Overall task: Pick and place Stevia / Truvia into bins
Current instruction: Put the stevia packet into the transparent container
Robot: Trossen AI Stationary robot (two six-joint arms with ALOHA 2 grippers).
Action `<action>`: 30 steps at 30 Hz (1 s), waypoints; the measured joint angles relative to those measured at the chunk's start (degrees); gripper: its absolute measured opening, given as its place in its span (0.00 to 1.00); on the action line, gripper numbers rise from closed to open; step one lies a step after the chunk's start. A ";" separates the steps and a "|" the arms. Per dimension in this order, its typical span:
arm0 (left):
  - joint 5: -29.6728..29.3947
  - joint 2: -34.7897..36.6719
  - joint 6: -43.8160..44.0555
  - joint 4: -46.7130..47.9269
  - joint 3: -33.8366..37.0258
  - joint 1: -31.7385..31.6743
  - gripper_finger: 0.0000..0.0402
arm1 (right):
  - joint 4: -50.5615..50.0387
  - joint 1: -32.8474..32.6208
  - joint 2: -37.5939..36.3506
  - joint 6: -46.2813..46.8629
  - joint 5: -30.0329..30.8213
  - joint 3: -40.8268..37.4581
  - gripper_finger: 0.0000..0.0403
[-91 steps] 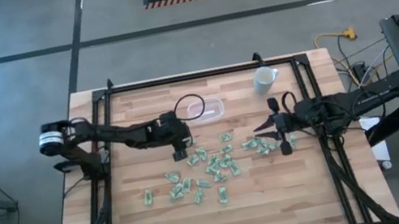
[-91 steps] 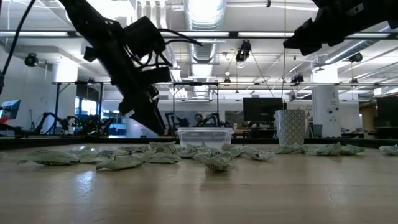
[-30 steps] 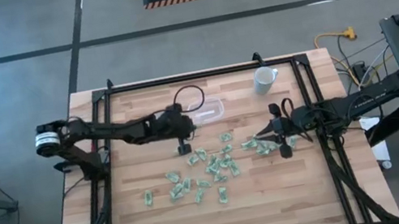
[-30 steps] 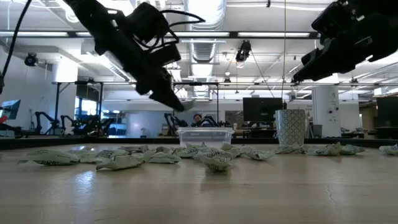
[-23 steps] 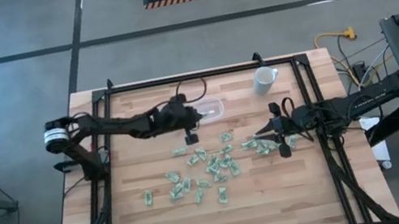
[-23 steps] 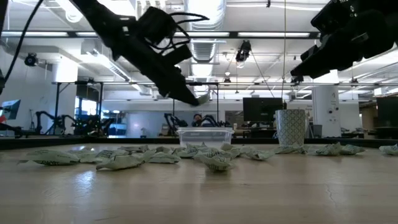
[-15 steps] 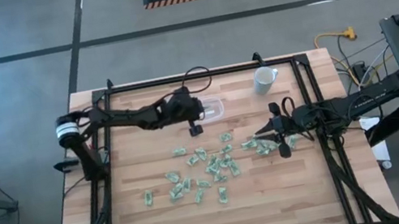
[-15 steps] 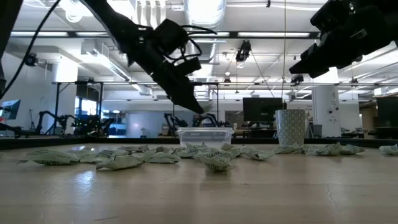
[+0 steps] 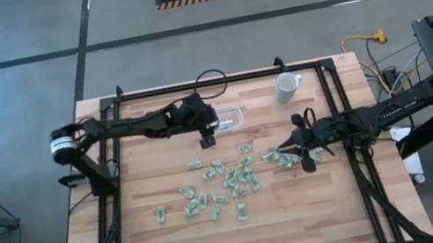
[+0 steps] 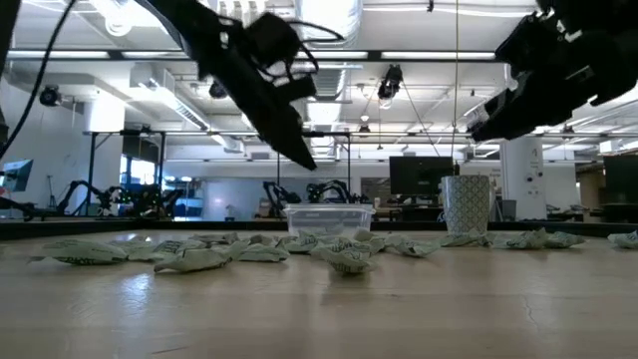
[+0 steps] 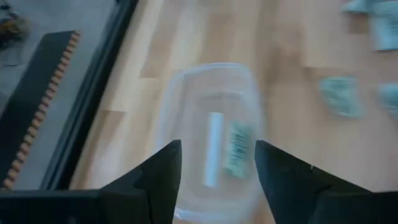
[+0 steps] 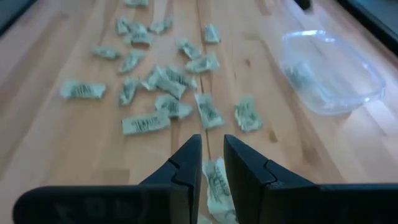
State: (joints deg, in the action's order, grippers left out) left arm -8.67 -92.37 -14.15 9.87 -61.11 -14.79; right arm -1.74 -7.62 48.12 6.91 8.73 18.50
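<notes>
The clear container (image 11: 211,134) holds only a couple of packets (image 11: 237,149), with the left gripper (image 11: 217,163) spread empty above it. Most packets (image 9: 229,182) lie loose on the table (image 9: 166,238); the right gripper (image 12: 211,163), nearly pressed together, hovers over one

A white cup (image 9: 286,85) stands on the wooden table (image 9: 157,239) — upright, near its far edge.

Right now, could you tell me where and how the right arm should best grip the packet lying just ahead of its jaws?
Grip the packet across its short width, coming straight down from above. It lies flat on the table, so there is no raised edge to catch from the side. The right gripper hangs over it, jaws slightly open, and probably must straddle it before closing.
</notes>
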 joint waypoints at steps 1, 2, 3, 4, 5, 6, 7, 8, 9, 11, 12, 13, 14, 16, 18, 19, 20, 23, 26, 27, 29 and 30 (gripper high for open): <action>0.64 1.59 0.26 1.67 0.22 0.82 0.47 | 0.13 0.00 0.91 -0.15 0.00 0.02 0.15; 1.11 3.01 0.33 3.39 0.62 1.71 0.47 | -0.06 0.00 1.81 -0.47 -0.04 0.00 0.15; 1.24 4.52 0.35 4.85 1.08 2.83 0.48 | 0.22 0.00 3.08 -0.92 -0.16 0.00 0.15; 1.32 6.09 0.35 5.57 1.65 3.90 0.48 | 0.85 0.02 4.34 -1.44 -0.16 0.02 0.15; 1.32 7.49 0.35 6.27 2.35 5.06 0.48 | 1.00 0.00 5.57 -2.12 -0.21 0.01 0.15; 1.35 8.85 0.39 6.63 3.12 6.27 0.48 | 1.31 0.00 7.07 -2.72 -0.15 0.00 0.15; 1.35 10.28 0.50 6.53 3.84 7.33 0.48 | 2.28 0.02 8.57 -3.40 -0.17 0.00 0.16; 1.33 11.51 0.81 6.64 4.56 8.32 0.48 | 2.94 0.02 10.01 -4.02 -0.17 0.00 0.17; 1.34 12.57 1.54 6.61 5.15 9.34 0.48 | 3.94 0.02 11.56 -4.50 -0.12 0.00 0.18; 1.36 15.04 1.87 5.83 6.62 10.83 0.48 | 5.34 0.02 14.11 -5.66 0.30 0.44 0.22; 1.23 16.00 2.00 5.89 7.43 11.52 0.48 | 5.45 0.02 15.45 -5.88 0.70 0.94 0.24; 1.15 16.94 2.42 5.50 8.02 12.12 0.48 | 5.70 0.03 16.66 -6.03 1.68 1.62 0.26; 1.13 17.92 3.15 5.43 8.52 12.54 0.48 | 5.81 0.03 17.74 -6.32 2.67 2.19 0.28; 1.14 19.51 4.84 5.74 9.64 13.39 0.48 | 5.78 0.35 20.30 -7.24 3.35 3.38 0.32; 1.11 20.71 5.73 5.57 10.81 14.11 0.48 | 5.74 0.75 22.98 -7.84 3.32 4.25 0.34; 1.14 21.28 6.27 5.69 11.38 14.34 0.48 | 5.56 0.92 24.44 -8.00 3.32 4.87 0.35; 1.17 21.91 6.38 5.64 12.04 14.57 0.48 | 5.85 1.13 25.78 -8.03 3.32 5.62 0.36; 1.12 23.01 7.69 5.24 13.46 15.38 0.48 | 5.52 1.61 29.29 -8.43 3.32 6.95 0.37; 1.09 23.72 7.96 5.44 14.75 15.93 0.48 | 5.40 1.93 31.69 -8.70 3.32 8.34 0.37; 1.11 24.01 7.96 5.17 15.16 16.02 0.48 | 5.58 2.03 32.40 -8.87 3.26 8.79 0.36; 1.11 24.34 8.50 6.16 16.12 16.29 0.48 | 5.18 2.41 33.70 -9.07 3.08 9.44 0.35; 1.11 24.34 9.22 5.65 16.27 16.36 0.48 | 5.01 2.63 34.26 -9.06 2.99 9.52 0.34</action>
State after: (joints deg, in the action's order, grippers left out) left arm -7.56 -68.03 -4.93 15.52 -44.84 1.57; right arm 3.26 -4.99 82.38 -2.15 11.73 28.02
